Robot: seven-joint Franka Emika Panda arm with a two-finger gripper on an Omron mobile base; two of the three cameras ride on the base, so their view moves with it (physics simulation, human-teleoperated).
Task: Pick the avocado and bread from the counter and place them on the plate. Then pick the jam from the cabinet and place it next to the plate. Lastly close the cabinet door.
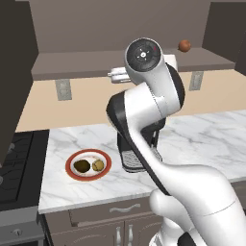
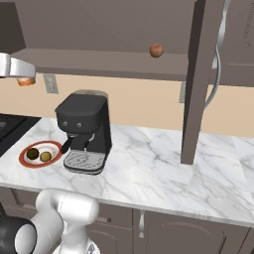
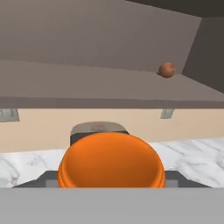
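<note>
The gripper (image 2: 22, 79) was pinching the jam (image 3: 112, 159), which sat right up against the hand camera as a broad orange dome; in the right base view a sliver of orange showed under the silver hand, high above the plate (image 2: 25, 159) and level with the open cabinet (image 3: 100, 87) shelf. The jam had therefore left the shelf but was not yet down on the counter (image 2: 149, 173).

On the plate lay the avocado (image 2: 32, 154) and, touching or just beside it, the bread (image 2: 45, 157). Just beside the plate, on the side away from the stove, stood a black coffee machine (image 2: 84, 131).

The likely trouble lay in the descent: the free counter beside the plate was narrow, hemmed by the coffee machine, so the jar could clip the machine's top or land on the red rim. A loose hold on the smooth jar might also let it slip. The open cabinet door (image 2: 198, 79), hanging well apart from the plate, could catch the arm on a wide swing.

Counted: 1 plate, 1 avocado, 1 bread, 1 jam, 1 coffee machine, 1 reddish ball (image 2: 156, 50) on the shelf.
</note>
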